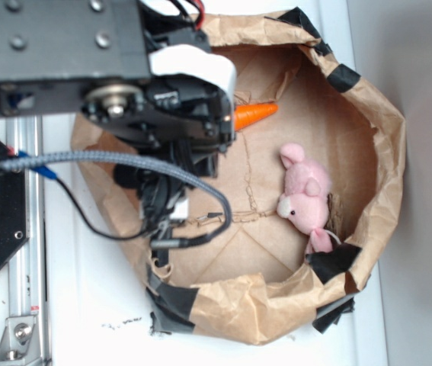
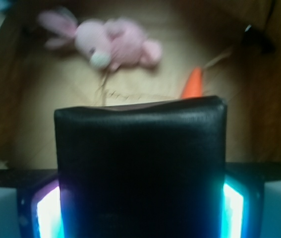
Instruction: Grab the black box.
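Wrist view: we see the black box [image 2: 140,168] clamped between the two lit fingers [image 2: 48,213] of the gripper [image 2: 140,218], filling the lower frame. Beyond it, at 11 o'clock, lies the pink plush [image 2: 113,44]; at 1 o'clock, an orange carrot [image 2: 193,83]. Exterior view: the arm hides the box inside the brown paper bag [image 1: 383,145].

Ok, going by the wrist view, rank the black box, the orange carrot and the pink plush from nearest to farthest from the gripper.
1. The black box: between the fingers of the gripper, filling the lower middle of the frame.
2. The orange carrot: just past the box's top edge, toward the right.
3. The pink plush: farthest, upper left on the floor of the paper bag.
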### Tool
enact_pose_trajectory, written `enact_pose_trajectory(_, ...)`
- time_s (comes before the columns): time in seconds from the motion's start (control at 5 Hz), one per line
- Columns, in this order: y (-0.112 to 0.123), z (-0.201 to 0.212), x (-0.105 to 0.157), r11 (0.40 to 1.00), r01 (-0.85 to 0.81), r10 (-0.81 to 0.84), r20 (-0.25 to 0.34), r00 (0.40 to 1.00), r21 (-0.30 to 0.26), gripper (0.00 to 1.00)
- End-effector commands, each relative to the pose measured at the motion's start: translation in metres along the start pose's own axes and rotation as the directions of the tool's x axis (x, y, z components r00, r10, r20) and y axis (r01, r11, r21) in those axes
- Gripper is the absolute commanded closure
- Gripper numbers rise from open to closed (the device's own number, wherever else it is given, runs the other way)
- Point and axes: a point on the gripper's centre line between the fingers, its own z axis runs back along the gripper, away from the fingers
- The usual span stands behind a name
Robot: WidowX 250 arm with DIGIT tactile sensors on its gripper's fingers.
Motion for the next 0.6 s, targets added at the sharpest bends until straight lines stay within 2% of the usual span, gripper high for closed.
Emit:
enact_pose_trajectory(0.0, -0.015, 0.017, 0.037, 0.997, -0.057, 0.056, 0.027, 0.998, 0.050, 1.00)
enact_pose_trajectory(0.2, -0.012, 0.007, 0.046, 0.990, -0.101, 0.102, -0.012, 0.995, 0.098, 1.00)
enact_pose_trajectory(0.4, -0.011, 0.001, 0.042, 0.986, -0.080, 0.084, -0.024, 0.996, 0.147, 1.00)
